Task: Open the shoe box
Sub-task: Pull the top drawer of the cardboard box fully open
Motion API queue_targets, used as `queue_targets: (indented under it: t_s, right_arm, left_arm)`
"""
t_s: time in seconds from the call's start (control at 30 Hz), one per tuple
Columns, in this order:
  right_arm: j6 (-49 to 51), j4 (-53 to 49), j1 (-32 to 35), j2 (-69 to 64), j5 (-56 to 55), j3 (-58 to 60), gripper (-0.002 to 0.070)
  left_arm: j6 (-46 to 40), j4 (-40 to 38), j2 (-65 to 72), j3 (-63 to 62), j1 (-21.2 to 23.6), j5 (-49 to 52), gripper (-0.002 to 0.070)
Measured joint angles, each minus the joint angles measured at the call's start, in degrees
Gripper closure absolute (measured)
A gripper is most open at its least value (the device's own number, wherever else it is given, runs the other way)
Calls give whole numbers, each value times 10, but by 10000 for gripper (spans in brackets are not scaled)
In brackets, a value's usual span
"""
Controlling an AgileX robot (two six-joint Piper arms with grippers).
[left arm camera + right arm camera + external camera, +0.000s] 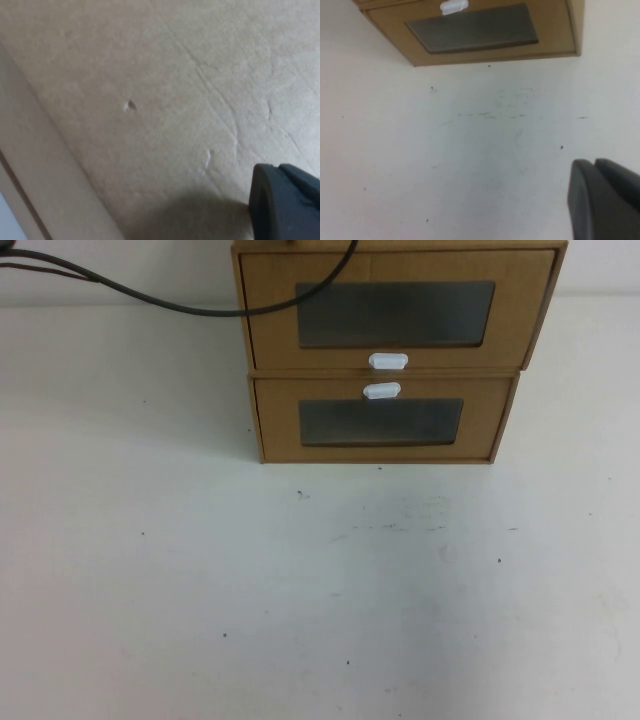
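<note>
Two brown cardboard shoe boxes stand stacked at the back of the white table, the upper box (395, 310) on the lower box (385, 420). Each front has a dark window and a white handle, the upper handle (388, 362) just above the lower handle (381, 391). Both fronts sit flush and closed. Neither gripper shows in the high view. My left gripper (278, 172) is shut and hangs close to a plain cardboard face (150, 100). My right gripper (594, 167) is shut and empty over bare table, well in front of the lower box (480, 35) and its handle (454, 6).
A black cable (150, 295) runs across the back left of the table and up over the upper box. The white tabletop (300, 600) in front of the boxes carries only small dark specks and faint scuffs.
</note>
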State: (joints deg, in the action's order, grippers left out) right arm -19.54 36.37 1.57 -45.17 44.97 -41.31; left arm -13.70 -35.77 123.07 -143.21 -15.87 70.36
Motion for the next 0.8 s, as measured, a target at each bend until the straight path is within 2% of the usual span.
queue_targets:
  t_s: [0.17,0.23,0.33,0.57,0.7,0.8]
  right_arm:
    - [-26,-16,-43,-80,23,-73,695]
    - [-27,-42,-85,-115,23,-92,695]
    - [4,-119,-186,-175,12,-124,695]
    - [186,-497,-414,-313,-31,-188,695]
    - [296,-720,-492,-340,-78,-188,695]
    - [421,-939,-527,-346,-103,-179,695]
  left_arm:
    - [-2,-1,0,0,1,0,680]
    - [-3,-4,0,0,5,4,680]
    - [-3,-8,0,0,10,8,680]
    - [-4,-13,0,0,17,9,680]
    - [-4,-16,0,0,19,9,680]
    - [-4,-18,1,0,20,9,680]
